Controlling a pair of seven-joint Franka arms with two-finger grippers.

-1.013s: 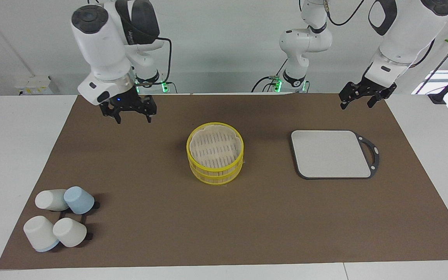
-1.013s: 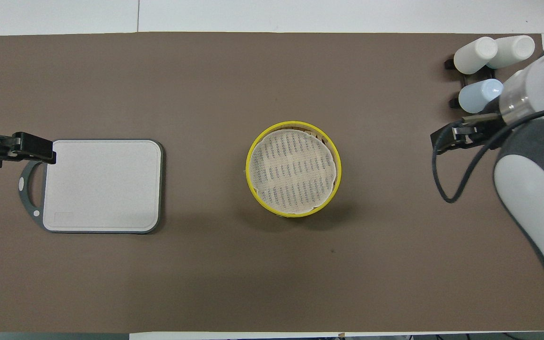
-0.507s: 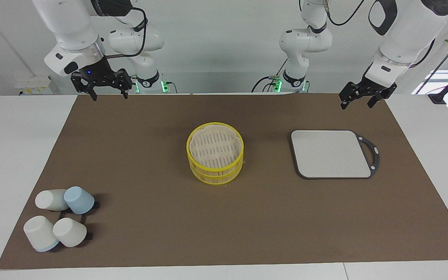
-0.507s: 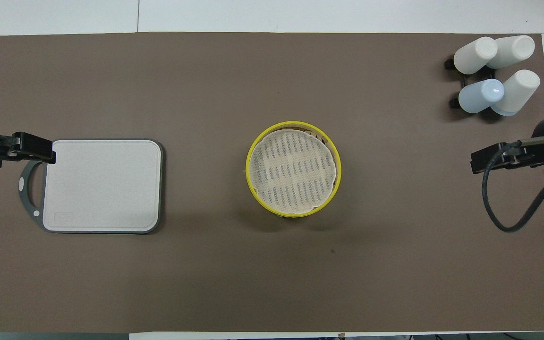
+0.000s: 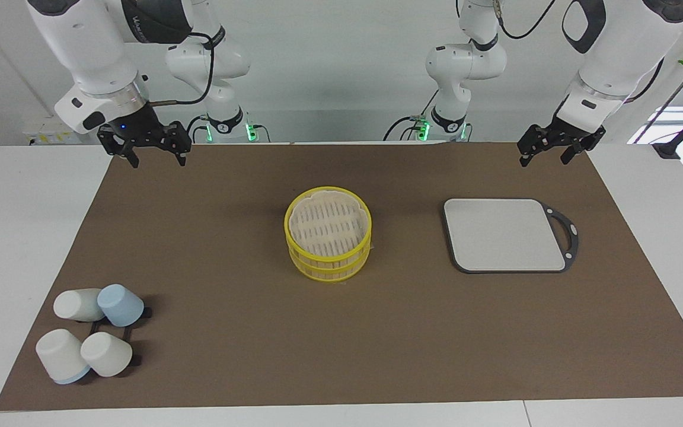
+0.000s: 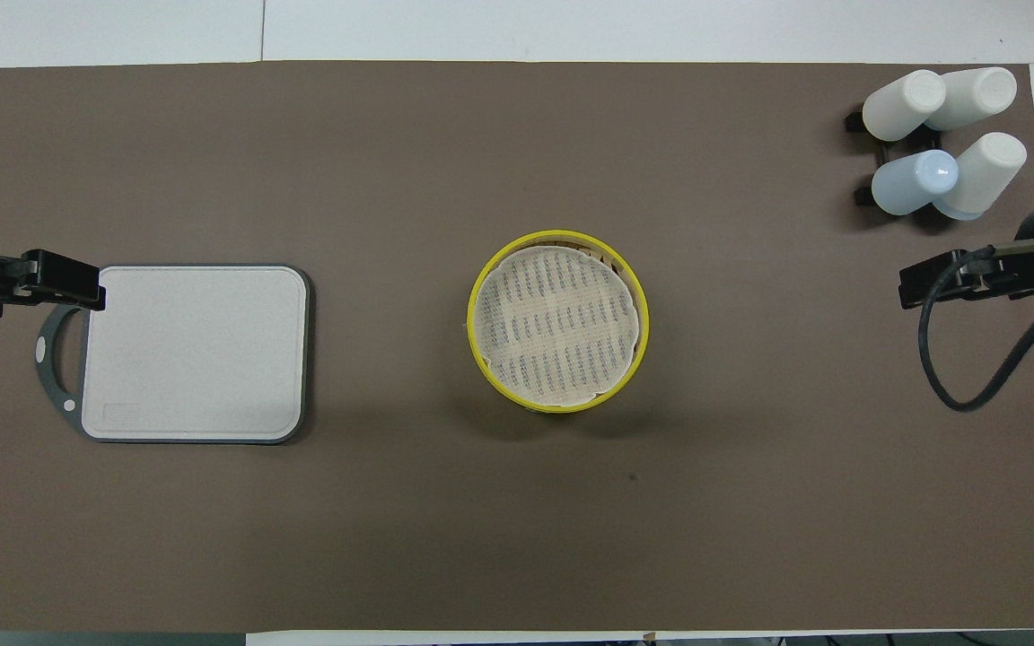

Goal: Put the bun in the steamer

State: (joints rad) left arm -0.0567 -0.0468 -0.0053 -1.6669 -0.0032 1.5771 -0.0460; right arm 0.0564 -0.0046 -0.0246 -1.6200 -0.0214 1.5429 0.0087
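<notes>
the steamer (image 5: 328, 240) sits mid-mat, two yellow tiers stacked, the upper holding only white paper. four cups (image 5: 89, 334) lie tipped on a black rack at the right arm's end. right gripper (image 5: 153, 155) and left gripper (image 5: 546, 154) hang open, empty.

Open mat around the steamer, obstacles only toward the desk's 2 ends

You have bare brown mat (image 5: 229, 332) all round the steamer (image 5: 328, 241), whose paper-lined top tier lies uncovered; the grey board (image 5: 504, 235) lies flat toward the left arm's end, and 4 cups (image 5: 89, 332) on a black rack cluster at the corner toward the right arm's end, farther from the robots. The right tool (image 5: 153, 155) and left tool (image 5: 546, 154) hang over the mat's right and left ends, fingers spread, well apart from everything.
</notes>
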